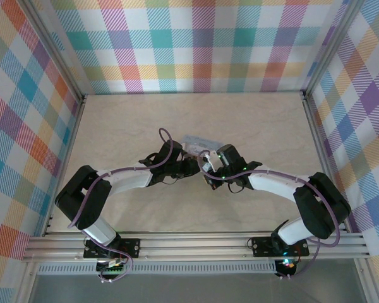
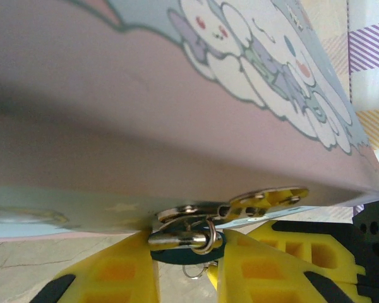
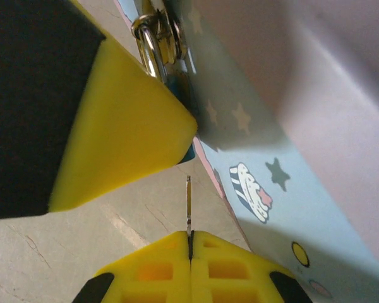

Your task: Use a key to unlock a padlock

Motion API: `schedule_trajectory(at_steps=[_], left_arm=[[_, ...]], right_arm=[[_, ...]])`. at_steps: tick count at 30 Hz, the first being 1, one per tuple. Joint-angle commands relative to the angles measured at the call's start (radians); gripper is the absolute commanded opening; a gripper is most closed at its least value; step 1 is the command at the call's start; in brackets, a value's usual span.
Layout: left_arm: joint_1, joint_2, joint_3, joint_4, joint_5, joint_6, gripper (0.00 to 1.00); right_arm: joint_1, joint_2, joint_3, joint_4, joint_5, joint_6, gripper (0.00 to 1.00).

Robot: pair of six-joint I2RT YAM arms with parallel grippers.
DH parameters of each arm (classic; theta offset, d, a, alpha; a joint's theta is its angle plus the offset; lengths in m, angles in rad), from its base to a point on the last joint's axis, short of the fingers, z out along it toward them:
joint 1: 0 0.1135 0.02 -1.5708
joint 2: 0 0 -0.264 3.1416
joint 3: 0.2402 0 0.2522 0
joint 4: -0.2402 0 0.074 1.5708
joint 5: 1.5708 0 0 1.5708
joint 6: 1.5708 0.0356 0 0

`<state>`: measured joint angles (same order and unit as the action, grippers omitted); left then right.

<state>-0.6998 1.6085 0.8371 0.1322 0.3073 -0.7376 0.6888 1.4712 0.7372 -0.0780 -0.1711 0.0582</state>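
Note:
The tiny teal padlock [image 2: 177, 256] hangs by its silver shackle from the hasp [image 2: 265, 202] on the front of the pale blue cartoon tin box [image 2: 145, 113]. My left gripper [image 2: 188, 262] is shut on the padlock, one yellow finger on each side of its body. In the right wrist view, my right gripper [image 3: 191, 243] is shut on the key [image 3: 188, 202], whose thin blade sticks straight out of the fingertips. The blade's tip stands a short way below the padlock [image 3: 187, 153], apart from it. From above, both grippers [image 1: 192, 165] [image 1: 206, 172] meet just in front of the box [image 1: 196, 141].
The tin box stands mid-table on the pale marbled top [image 1: 252, 120]. A small split ring [image 2: 196, 273] sits around the padlock's shackle. The left arm's yellow finger [image 3: 114, 132] sits close above the key blade. Checked walls enclose the table on three sides.

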Motion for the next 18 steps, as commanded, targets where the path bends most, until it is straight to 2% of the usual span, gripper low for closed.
schedule_trajectory(at_steps=[1,18], left_arm=[[-0.011,-0.038,0.041,0.040,0.026,-0.003,0.17],[-0.011,-0.041,0.041,0.038,0.033,-0.011,0.16]], right_arm=[[0.005,-0.002,0.024,0.038,-0.005,-0.027,0.00],[0.005,0.018,0.013,0.104,-0.014,-0.015,0.00]])
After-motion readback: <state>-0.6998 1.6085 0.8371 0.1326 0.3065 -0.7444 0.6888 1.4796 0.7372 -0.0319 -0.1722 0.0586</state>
